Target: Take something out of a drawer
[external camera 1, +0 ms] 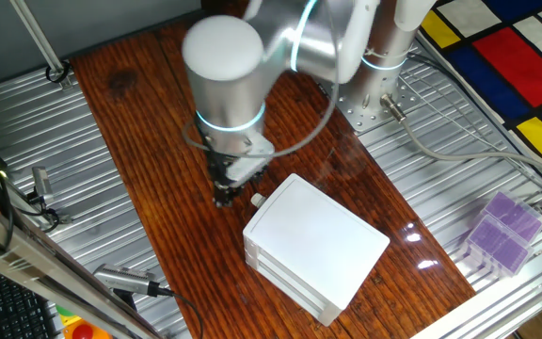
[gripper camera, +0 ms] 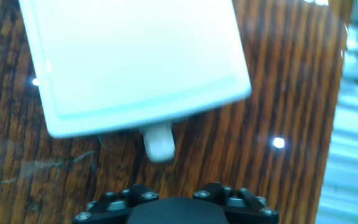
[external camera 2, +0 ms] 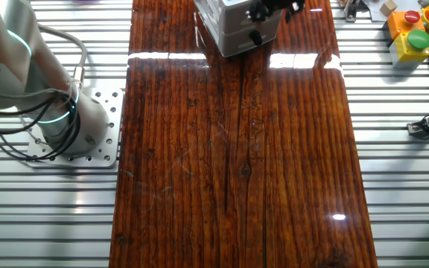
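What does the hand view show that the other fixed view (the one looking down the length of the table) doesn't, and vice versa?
Hand view only: the box's flat white top seen from above, and the small white knob sticking out clear of its front edge, with bare wood between it and the gripper body at the bottom edge. The fingertips are out of frame, so open or shut cannot be told.

Other fixed view only: the whole length of the wooden table, the arm's base on its bolted plate, and the box's stacked drawer fronts.

Both: the white box with its drawers closed; no block is visible on the wooden table.
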Controlling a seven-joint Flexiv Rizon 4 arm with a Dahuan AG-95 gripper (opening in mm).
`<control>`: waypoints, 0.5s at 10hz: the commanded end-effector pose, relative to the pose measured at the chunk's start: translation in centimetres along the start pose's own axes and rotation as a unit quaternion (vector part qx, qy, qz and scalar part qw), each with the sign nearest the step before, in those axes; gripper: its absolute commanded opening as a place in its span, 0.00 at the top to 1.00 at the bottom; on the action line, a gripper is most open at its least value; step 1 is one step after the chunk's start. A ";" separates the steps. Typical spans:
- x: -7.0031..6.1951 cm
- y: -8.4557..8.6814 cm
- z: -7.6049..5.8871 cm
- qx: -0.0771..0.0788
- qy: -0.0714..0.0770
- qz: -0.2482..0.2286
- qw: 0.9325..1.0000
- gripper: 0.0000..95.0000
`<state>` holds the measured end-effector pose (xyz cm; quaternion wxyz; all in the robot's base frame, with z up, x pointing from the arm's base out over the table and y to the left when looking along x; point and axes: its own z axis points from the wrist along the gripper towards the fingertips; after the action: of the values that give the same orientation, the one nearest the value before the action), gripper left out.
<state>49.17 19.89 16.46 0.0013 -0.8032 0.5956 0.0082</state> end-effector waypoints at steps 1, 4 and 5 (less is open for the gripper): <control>-0.9 0.3 0.4 0.002 -0.003 -0.024 1.000 0.20; -1.7 0.4 0.7 0.002 -0.004 -0.044 0.999 0.40; -1.9 0.4 0.8 0.002 -0.003 -0.048 0.999 0.40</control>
<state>48.18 21.77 15.65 0.0052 -0.8318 0.5550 0.0102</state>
